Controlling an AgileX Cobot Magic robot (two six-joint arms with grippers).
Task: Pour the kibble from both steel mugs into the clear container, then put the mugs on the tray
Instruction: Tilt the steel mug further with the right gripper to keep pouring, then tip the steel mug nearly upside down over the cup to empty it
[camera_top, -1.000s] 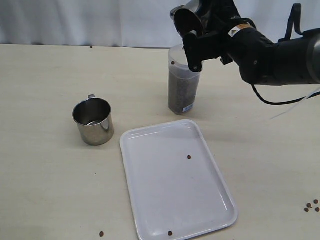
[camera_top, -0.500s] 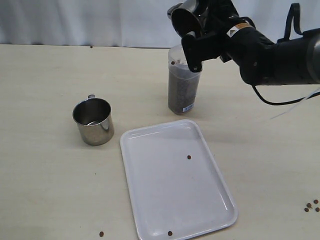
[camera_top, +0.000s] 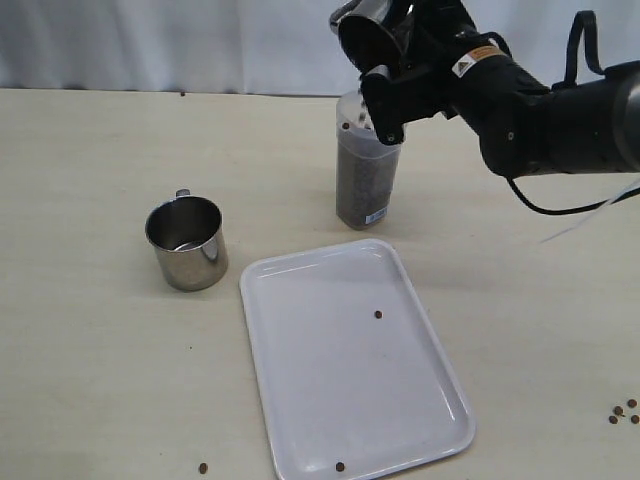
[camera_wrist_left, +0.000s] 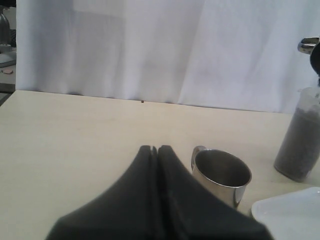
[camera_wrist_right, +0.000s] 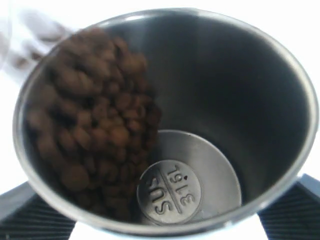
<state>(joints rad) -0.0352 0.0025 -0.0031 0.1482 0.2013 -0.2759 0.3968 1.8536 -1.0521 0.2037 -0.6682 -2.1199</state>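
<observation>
**Exterior view: mug tipped over the canister**

Right gripper (camera_top: 388, 92) clamps a steel mug (camera_top: 363, 36) tilted above the clear canister (camera_top: 365, 185), kibble (camera_wrist_right: 90, 120) heaped along one wall. Other mug (camera_top: 187, 245) stands upright left of the tray (camera_top: 330, 400). Left gripper (camera_wrist_left: 157, 150) is closed and empty.

We look across a pale beige table (camera_top: 90, 350) whose smooth, matte top fills most of the exterior view. It is evenly lit, and the shadows on it are soft and short. Behind its far edge hangs a white curtain (camera_top: 150, 45) in loose vertical folds that closes off the whole back of the scene. In the left wrist view we see the cloth meet the tabletop along a straight line. At one end of the curtain a narrow dark gap (camera_wrist_left: 7, 45) opens onto a dimmer space, where we can make out only blurred shapes.
</observation>
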